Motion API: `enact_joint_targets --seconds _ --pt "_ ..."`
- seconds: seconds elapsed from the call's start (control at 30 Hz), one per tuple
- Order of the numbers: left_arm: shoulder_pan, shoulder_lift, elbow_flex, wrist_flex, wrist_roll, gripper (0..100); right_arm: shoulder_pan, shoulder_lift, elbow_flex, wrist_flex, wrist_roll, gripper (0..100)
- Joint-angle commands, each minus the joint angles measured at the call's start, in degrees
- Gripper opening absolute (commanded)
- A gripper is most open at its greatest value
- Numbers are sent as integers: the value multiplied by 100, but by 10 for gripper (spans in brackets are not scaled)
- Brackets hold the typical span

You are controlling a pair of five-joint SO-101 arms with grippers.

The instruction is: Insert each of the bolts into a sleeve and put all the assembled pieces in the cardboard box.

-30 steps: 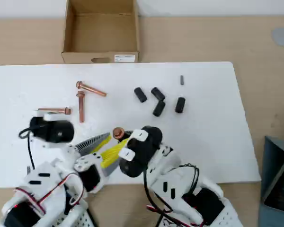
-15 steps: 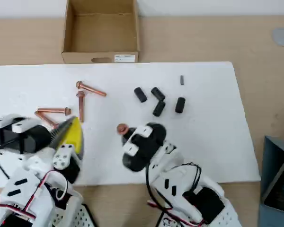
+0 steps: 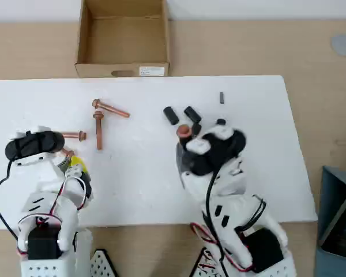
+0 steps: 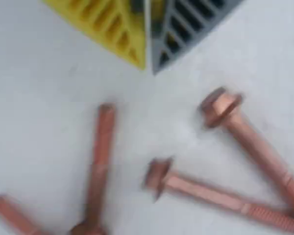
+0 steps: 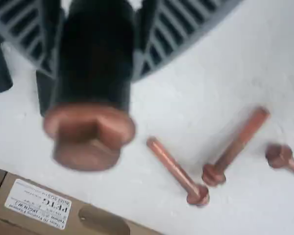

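Copper bolts, black sleeves

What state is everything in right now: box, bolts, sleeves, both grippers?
cardboard box: open, empty.
left gripper: shut, empty.
right gripper: shut on sleeved bolt.
sleeved bolt: bolt seated in sleeve, held.
loose bolts: four, lying bare on the mat.
loose sleeves: lying on the mat, no bolts inside.

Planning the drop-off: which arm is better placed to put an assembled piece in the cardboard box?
Right. The right gripper holds a bolt in its sleeve; the left gripper is shut on nothing, above loose bolts.
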Motion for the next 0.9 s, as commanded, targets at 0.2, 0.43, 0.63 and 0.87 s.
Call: enact_joint_targets --seconds 0.2,0.43,0.63,0.87 --pt "-299 -48 765 -686 -264 2 75 3714 -3275 -149 -202 9" --pt "-308 -48 1143 -870 -466 2 180 5534 -4462 -949 158 9" --pt "-308 -48 1415 -862 -457 2 426 6914 -5147 -1864 862 9" --pt "-308 -48 1407 -862 -457 2 602 8637 -6527 -2479 1213 9"
